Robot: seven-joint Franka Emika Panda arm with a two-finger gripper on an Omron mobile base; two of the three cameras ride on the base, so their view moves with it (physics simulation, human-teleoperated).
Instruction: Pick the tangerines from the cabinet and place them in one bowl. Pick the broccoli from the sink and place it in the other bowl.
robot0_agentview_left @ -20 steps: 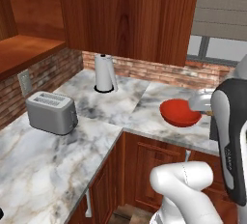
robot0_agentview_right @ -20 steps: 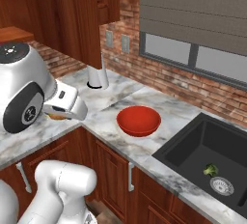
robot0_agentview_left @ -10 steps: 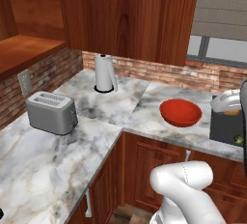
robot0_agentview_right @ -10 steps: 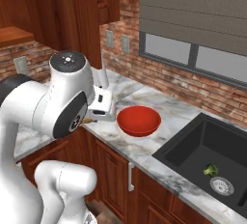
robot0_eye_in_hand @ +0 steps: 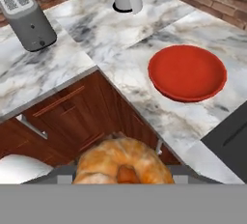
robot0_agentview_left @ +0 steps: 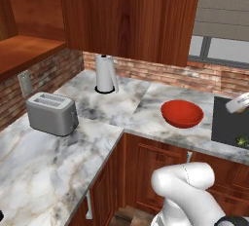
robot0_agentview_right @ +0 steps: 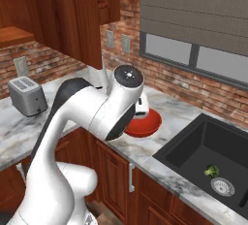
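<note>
From my seat, going left to right on the marble counter (robot0_agentview_left: 112, 108): a grey metal two-slot toaster (robot0_agentview_left: 51, 113) sits at the left, then a white paper-towel roll on its stand (robot0_agentview_left: 105, 73) against the brick wall, then the round shallow glossy red bowl (robot0_agentview_left: 182, 113), which holds nothing. Right of that lies the black matte sink (robot0_agentview_right: 208, 151), and the small lumpy green broccoli (robot0_agentview_right: 210, 171) rests on its floor just beside the silver drain (robot0_agentview_right: 223, 186). In the hand view, the gripper (robot0_eye_in_hand: 123, 172) has its jaws clamped on a small round orange-tan bagel (robot0_eye_in_hand: 123, 162), held above the reddish-brown cabinet fronts (robot0_eye_in_hand: 87, 117) below the counter edge, apart from the bowl.
</note>
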